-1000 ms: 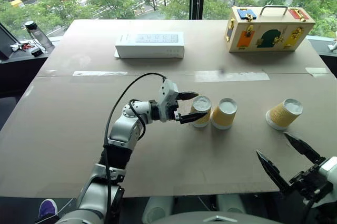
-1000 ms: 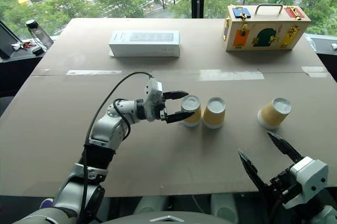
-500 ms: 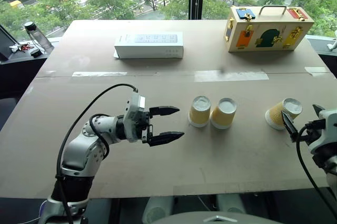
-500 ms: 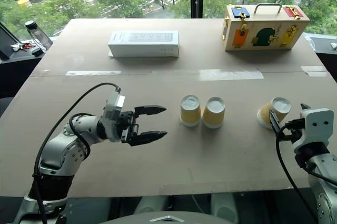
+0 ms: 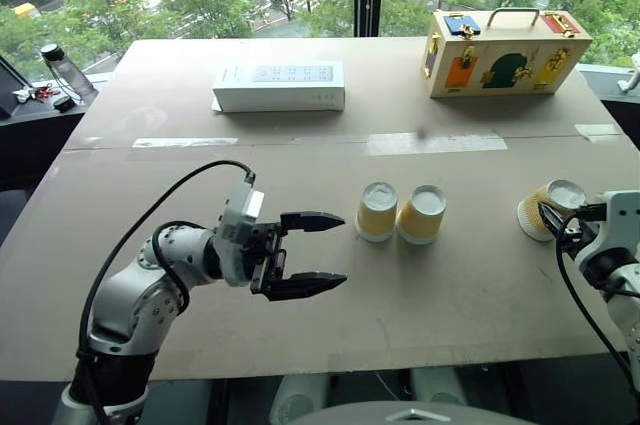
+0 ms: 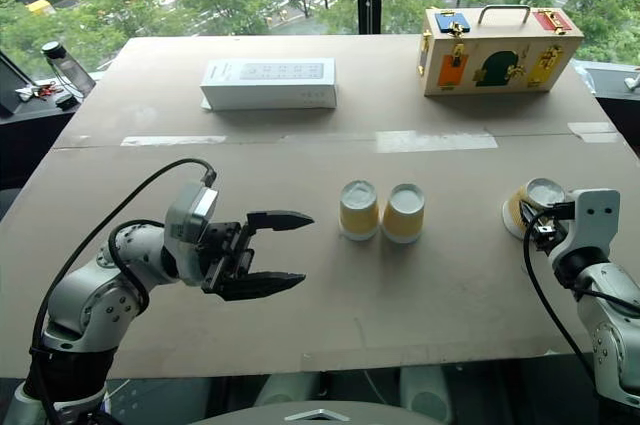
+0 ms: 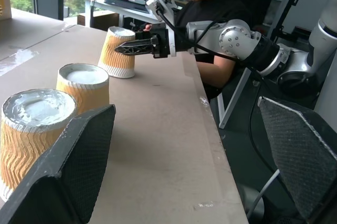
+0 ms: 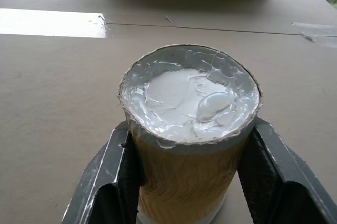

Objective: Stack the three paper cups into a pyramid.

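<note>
The left gripper [image 5: 318,253] hovers wide open over the table [image 5: 200,175]. Well to its right, two upturned cups [image 5: 377,210] [image 5: 421,214] stand touching. Farther right, the right gripper [image 8: 184,182] clamps the third cup [image 8: 187,145] between its fingers.

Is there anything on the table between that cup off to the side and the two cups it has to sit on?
Nothing visible: bare table lies between the third cup, gripped by the right gripper, and the two base cups.
</note>
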`<state>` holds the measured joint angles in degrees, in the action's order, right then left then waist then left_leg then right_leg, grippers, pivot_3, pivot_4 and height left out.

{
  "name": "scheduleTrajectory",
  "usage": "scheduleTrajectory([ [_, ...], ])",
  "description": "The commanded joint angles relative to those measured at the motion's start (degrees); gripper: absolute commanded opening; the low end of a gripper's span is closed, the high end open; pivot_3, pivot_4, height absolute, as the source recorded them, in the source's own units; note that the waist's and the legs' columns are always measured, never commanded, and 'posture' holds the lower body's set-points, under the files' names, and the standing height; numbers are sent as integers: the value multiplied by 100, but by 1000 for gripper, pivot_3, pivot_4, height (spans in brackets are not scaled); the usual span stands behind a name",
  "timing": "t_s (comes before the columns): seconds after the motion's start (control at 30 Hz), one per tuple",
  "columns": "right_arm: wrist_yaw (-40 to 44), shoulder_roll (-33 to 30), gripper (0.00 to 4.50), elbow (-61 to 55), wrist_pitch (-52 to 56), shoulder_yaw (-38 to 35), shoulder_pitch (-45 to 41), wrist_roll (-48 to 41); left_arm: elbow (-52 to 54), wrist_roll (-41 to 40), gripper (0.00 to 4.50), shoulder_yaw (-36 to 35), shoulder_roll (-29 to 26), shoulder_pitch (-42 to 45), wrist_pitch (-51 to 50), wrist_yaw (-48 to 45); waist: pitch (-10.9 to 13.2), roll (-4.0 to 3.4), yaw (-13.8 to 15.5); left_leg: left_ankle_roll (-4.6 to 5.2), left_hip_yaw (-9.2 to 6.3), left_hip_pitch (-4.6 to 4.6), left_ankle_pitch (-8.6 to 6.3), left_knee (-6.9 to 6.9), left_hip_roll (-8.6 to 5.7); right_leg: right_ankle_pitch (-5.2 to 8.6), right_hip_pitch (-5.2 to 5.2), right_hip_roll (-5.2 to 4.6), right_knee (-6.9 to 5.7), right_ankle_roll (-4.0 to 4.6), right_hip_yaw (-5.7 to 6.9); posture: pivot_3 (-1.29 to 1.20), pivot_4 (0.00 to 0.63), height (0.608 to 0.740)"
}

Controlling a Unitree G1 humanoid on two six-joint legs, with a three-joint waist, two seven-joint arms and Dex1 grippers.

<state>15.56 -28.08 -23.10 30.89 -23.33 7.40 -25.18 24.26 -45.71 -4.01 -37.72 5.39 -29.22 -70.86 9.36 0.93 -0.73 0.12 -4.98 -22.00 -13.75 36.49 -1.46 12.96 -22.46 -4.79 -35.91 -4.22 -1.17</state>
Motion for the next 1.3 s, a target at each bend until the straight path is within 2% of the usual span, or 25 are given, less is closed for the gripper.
scheduleTrajectory([
  [0.03, 525, -247, 1776, -899, -124, -125, -99, -489, -118, 97, 4500, -429, 375, -217, 551, 459, 4, -12, 1, 0, 1, 0, 0, 0, 0, 0, 0, 0, 0, 0, -1, 0, 150, 740],
  [0.1, 776, -457, 1776, -1495, 177, 34, -413, -1035, -495, 32, 4500, -893, 892, -425, 1208, 562, 13, -35, -38, 0, 7, 1, 0, 0, 1, -6, -1, -1, 1, -10, -10, 0, 150, 740],
  [0.17, 812, -620, 1776, -1756, 455, 219, -734, -1334, -670, 65, 4500, -1109, 965, -586, 1478, 386, 13, -24, -95, 0, 11, 9, 0, -2, 8, -9, -3, 3, -1, -16, -23, 0, 150, 740],
  [0.3, 677, -911, 1776, -2000, 1229, 923, -1786, -1784, -892, -429, 4500, -1529, 466, -963, 1038, -120, 7, -1, -70, 0, -8, 2, 0, -2, 22, -1, -3, 23, 0, 6, 3, 0, 150, 740],
  [0.43, 624, -945, 1776, -1920, 1685, 1602, -2575, -1840, -1112, -463, 4500, -1802, 218, -1328, 1046, -445, 10, -6, 1, 0, -5, -4, 0, -2, 19, 0, -8, 19, 4, 7, 2, 0, 150, 740],
  [0.67, 773, -1097, 1776, -1715, 1933, 2191, -2897, -1561, -1072, -460, 4500, -2006, 192, -1669, 1094, -504, 11, -3, 11, 0, -12, -39, 0, -1, 8, -3, -34, 2, 9, 6, 10, 0, 150, 740],
  [0.87, 846, -1172, 1776, -1701, 2133, 2201, -2904, -1591, -909, -512, 4500, -2083, 210, -1935, 1135, -538, 11, -3, 2, 0, -12, -39, 0, -1, 10, -3, -38, 4, 7, 7, 12, 0, 150, 740],
  [0.93, 960, -1217, 2818, -1623, 2222, 2225, -2903, -1664, -865, -504, 4500, -2057, 222, -1976, 1142, -536, 11, -2, 4, 0, -12, -39, 0, -1, 10, -3, -37, 4, 7, 7, 13, 0, 150, 740],
  [0.97, 997, -1202, 3042, -1594, 2262, 2210, -2909, -1730, -854, -498, 4500, -2046, 221, -1982, 1146, -538, 10, 0, 9, 0, -12, -39, 0, 0, 10, -3, -37, 3, 7, 7, 13, 0, 150, 740],
  [1.0, 1013, -1182, 3802, -1583, 2278, 2189, -2914, -1765, -848, -500, 4500, -2041, 218, -1980, 1144, -535, 10, 0, 9, 0, -13, -40, 0, 2, 10, -3, -37, 3, 7, 7, 14, 0, 150, 740],
  [1.07, 1010, -1177, 4455, -1634, 2260, 2087, -2964, -1783, -831, -505, 4500, -2034, 211, -1979, 1134, -525, 10, -2, 2, 0, -12, -40, 0, 2, 10, -3, -37, 3, 7, 8, 13, 0, 150, 740],
  [1.2, 1066, -1272, 4455, -1874, 2112, 1620, -2861, -1959, -747, -444, 4500, -1990, 259, -1940, 1122, -340, 11, -3, 3, 0, -12, -41, 0, 1, 10, -3, -38, 4, 7, 7, 14, 0, 150, 740],
  [1.3, 1518, -1469, 4455, -2165, 1766, 988, -2240, -2131, -662, -123, 4500, -1869, 396, -1898, 1251, 121, 10, -1, 62, 0, -18, -48, 0, 1, 8, -9, -38, 1, 10, -3, 19, 0, 150, 740],
])
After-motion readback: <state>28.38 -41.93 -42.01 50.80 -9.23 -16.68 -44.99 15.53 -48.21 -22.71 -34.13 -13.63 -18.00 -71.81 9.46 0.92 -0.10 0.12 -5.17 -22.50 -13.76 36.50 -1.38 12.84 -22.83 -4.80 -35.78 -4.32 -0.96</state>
